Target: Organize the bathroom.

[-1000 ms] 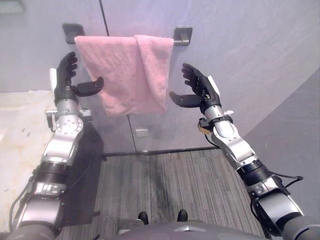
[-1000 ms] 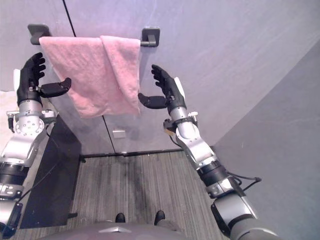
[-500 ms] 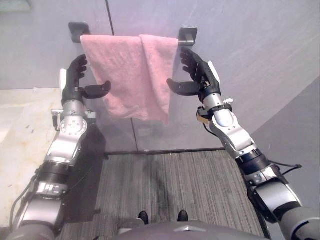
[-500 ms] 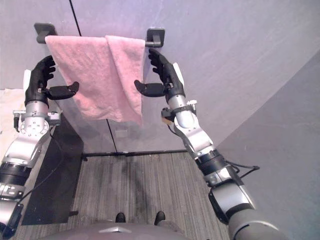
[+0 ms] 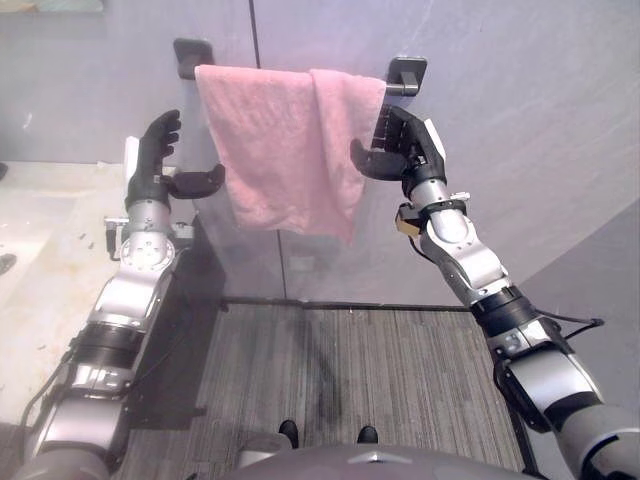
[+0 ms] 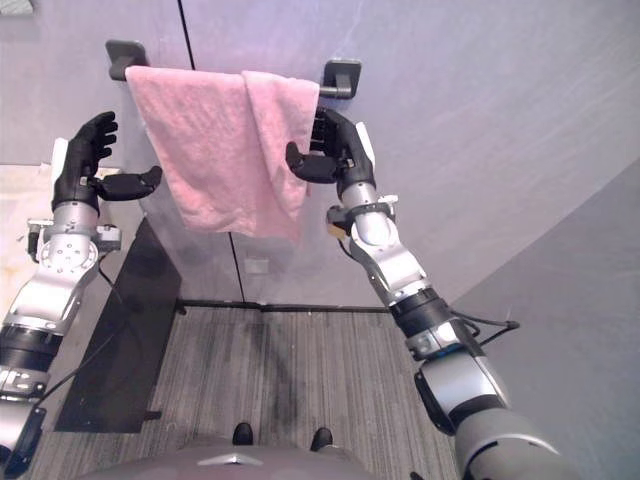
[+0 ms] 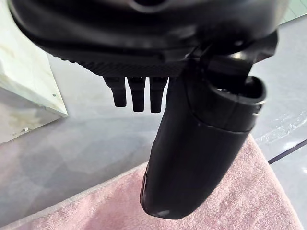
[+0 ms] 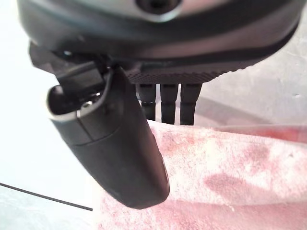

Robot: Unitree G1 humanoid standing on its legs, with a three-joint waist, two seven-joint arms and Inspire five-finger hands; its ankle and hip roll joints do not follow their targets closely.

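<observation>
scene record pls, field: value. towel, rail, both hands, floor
towel: pink towel draped over the rail, folded section on its right side, lower edge hanging free
rail: wall-mounted towel rail with dark brackets at both ends
left hand: left hand open, raised beside the towel's left edge, thumb pointing toward it, apart
right hand: right hand closing, at the towel's right edge, thumb against the cloth
floor: striped grey floor

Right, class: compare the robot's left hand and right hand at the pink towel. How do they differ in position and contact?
The right hand is at the pink towel's edge, close under the rail bracket; the left hand is apart from the towel, beside its other edge. The right hand sits near the rail; the left hand is at about the same height. The right hand's fingers reach the cloth; the left hand's reach bare wall. The left is open, the right is closing, thumbs pointing toward the towel.
</observation>
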